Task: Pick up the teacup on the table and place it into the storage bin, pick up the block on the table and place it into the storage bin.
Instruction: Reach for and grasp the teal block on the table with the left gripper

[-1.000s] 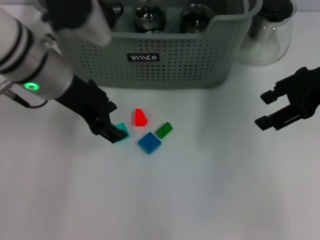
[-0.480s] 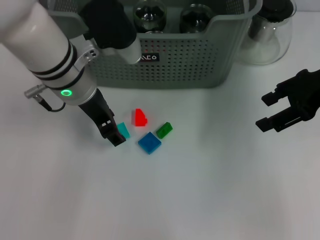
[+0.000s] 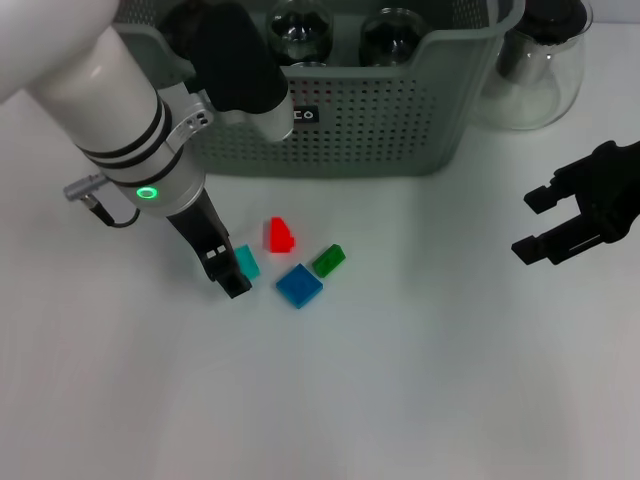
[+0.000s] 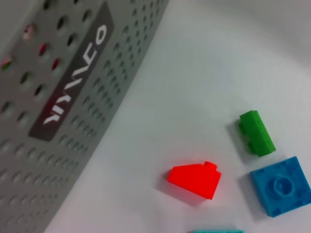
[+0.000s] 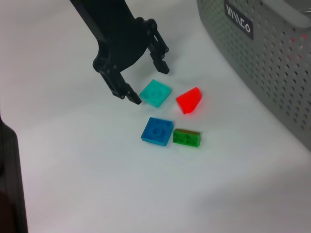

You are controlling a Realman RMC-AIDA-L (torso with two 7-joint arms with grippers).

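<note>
The left end effector [image 3: 229, 270] stands beside a teal block [image 3: 247, 261] below the storage bin [image 3: 400, 120].

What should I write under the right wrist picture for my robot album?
Left gripper open beside the teal block, with red, blue and green blocks nearby.

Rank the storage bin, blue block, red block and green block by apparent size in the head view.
1. storage bin, by far the largest.
2. blue block.
3. red block and green block look about alike; I would not rank one above the other.
</note>
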